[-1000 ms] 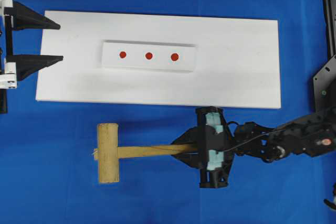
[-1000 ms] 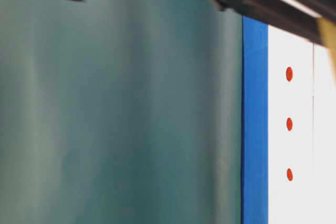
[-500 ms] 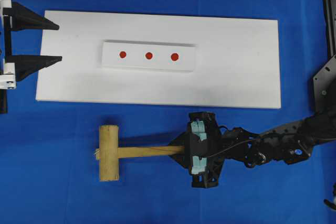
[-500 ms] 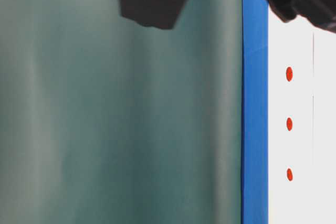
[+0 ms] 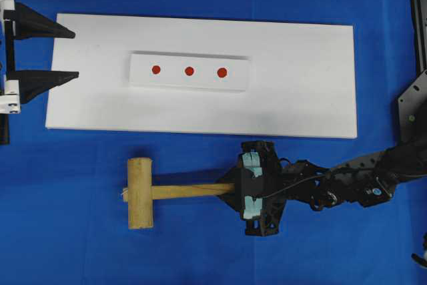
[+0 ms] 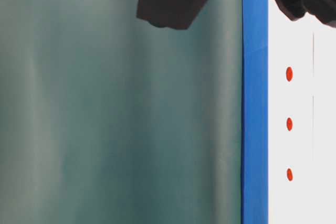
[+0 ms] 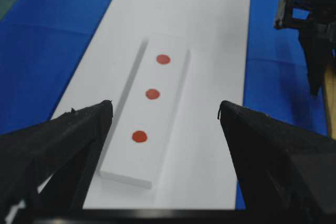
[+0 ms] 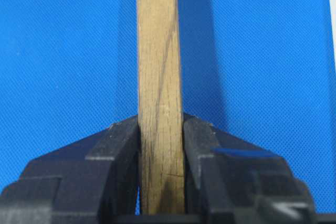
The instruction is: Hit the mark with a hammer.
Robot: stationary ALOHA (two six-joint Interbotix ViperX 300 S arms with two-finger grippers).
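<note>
Currently right end effector (image 8: 160, 145) clamping hammer (image 5: 160, 192), mark (image 5: 155, 69) apart

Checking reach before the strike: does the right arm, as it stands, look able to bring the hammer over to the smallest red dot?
Probably yes. The right claw is shut on the hammer handle, and nothing lies between the hammer head and the mark but blue cloth and bare white board. The open left claw waits at the board's left edge, off the path.

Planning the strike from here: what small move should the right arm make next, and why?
Probably lift and carry the hammer toward the white strip: the right gripper is shut on its handle, but the head lies on the blue cloth, off the board, far from the mark.
</note>
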